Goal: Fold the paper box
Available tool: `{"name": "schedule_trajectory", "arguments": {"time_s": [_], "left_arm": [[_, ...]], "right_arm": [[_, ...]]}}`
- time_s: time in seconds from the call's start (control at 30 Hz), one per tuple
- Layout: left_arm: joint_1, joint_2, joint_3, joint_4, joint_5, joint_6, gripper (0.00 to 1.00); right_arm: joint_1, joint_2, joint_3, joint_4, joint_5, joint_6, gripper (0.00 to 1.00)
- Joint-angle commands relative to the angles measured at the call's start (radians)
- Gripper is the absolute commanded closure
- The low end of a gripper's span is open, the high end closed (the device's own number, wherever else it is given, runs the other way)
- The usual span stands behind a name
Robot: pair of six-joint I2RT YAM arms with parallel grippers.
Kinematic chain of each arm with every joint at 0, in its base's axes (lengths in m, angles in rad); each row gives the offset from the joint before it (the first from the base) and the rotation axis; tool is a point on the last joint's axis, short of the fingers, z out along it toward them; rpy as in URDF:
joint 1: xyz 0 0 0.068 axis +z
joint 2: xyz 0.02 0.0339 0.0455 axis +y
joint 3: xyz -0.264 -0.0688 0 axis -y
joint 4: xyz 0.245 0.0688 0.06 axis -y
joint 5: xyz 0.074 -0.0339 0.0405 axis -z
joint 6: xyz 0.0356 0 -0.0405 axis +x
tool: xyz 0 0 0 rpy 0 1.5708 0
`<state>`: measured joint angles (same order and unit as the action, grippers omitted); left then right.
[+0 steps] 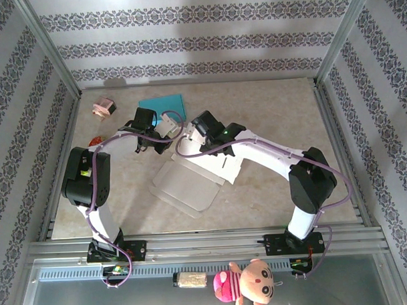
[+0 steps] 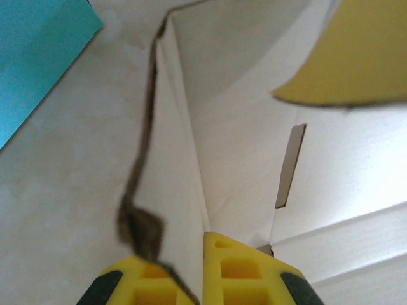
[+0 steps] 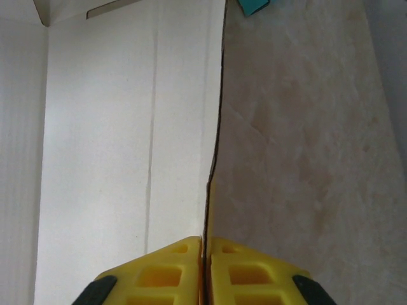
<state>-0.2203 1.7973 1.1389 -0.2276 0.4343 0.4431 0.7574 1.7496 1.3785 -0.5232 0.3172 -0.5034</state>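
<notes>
**Paper box gripped on two edges, most folds left to make**

The paper box (image 1: 227, 166) lies near the middle of the surface (image 1: 276, 116), between the two arms, as a white cardboard blank that is largely spread out. In the left wrist view, one side panel (image 2: 181, 159) stands up along its crease. A narrow slot (image 2: 289, 165) in the neighbouring panel has no tab in it. In the right wrist view, the box (image 3: 121, 127) shows scored lines on a broad panel that looks barely bent.

The left gripper (image 2: 200, 244) has its jaws clamped on the edge of the raised panel. The right gripper (image 3: 205, 244) has its jaws pinched together on the thin edge of the opposite panel.

By my reading the job is in its early part. One wall is up, while the remaining walls, the tabs and the closing are left to do.

Part of the blank rests on the table top. A teal sheet (image 1: 163, 106) lies just beyond the box and a small pink object (image 1: 103, 108) sits further left. A plush doll (image 1: 245, 285) lies on the front ledge.

No brand, label or writing can be read anywhere.
</notes>
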Motion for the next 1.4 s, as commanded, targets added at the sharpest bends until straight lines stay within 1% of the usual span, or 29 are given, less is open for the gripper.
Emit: {"name": "schedule_trajectory", "arguments": {"time_s": [0.0,0.1,0.13,0.23,0.33,0.4,0.5,0.57,0.63,0.7,0.77,0.83,0.87,0.93,1.07,1.23,1.3,1.37], "left_arm": [[0.012,-0.053,-0.036,0.038,0.017,-0.106,0.97],[0.011,-0.117,-0.113,0.167,0.055,-0.242,0.95],[0.011,-0.141,-0.145,0.225,0.067,-0.286,0.92],[0.01,-0.197,-0.236,0.389,0.087,-0.407,0.76],[0.01,-0.243,-0.322,0.509,0.083,-0.476,0.64],[0.011,-0.286,-0.364,0.537,0.064,-0.499,0.61],[0.028,-0.357,-0.386,0.493,0.025,-0.538,0.61],[0.072,-0.403,-0.386,0.457,0.013,-0.601,0.61],[0.138,-0.428,-0.372,0.411,-0.015,-0.696,0.59],[0.191,-0.407,-0.324,0.334,-0.021,-0.747,0.58],[0.217,-0.341,-0.234,0.205,-0.01,-0.724,0.58],[0.217,-0.259,-0.13,0.076,0.05,-0.669,0.58],[0.217,-0.22,-0.092,0.04,0.092,-0.663,0.59],[0.216,-0.158,-0.051,0.013,0.134,-0.669,0.63],[0.204,-0.079,-0.016,0.026,0.194,-0.66,0.7],[0.156,-0.05,-0.008,0.024,0.32,-0.6,0.72],[0.141,-0.06,-0.033,0.065,0.372,-0.611,0.72],[0.132,-0.074,-0.063,0.108,0.393,-0.641,0.72]], "right_arm": [[0.031,-0.008,-0.009,0.056,0.167,-0.076,0.91],[0.064,-0.02,-0.04,0.143,0.269,-0.157,0.92],[0.076,-0.027,-0.054,0.18,0.295,-0.188,0.91],[0.104,-0.044,-0.099,0.269,0.343,-0.265,0.91],[0.113,-0.036,-0.172,0.382,0.393,-0.326,0.92],[0.115,-0.032,-0.212,0.438,0.423,-0.354,0.92],[0.123,-0.042,-0.251,0.49,0.436,-0.378,0.92],[0.128,-0.059,-0.278,0.537,0.443,-0.409,0.91],[0.132,-0.073,-0.29,0.556,0.44,-0.425,0.91],[0.138,-0.083,-0.296,0.571,0.44,-0.432,0.91],[0.144,-0.093,-0.304,0.599,0.441,-0.447,0.91],[0.149,-0.104,-0.315,0.632,0.438,-0.463,0.91],[0.149,-0.109,-0.319,0.641,0.434,-0.467,0.9],[0.151,-0.119,-0.322,0.648,0.427,-0.468,0.9],[0.156,-0.126,-0.325,0.653,0.422,-0.474,0.9],[0.158,-0.125,-0.338,0.683,0.421,-0.504,0.9],[0.16,-0.118,-0.343,0.696,0.423,-0.521,0.9],[0.161,-0.109,-0.349,0.719,0.431,-0.535,0.9]]}}
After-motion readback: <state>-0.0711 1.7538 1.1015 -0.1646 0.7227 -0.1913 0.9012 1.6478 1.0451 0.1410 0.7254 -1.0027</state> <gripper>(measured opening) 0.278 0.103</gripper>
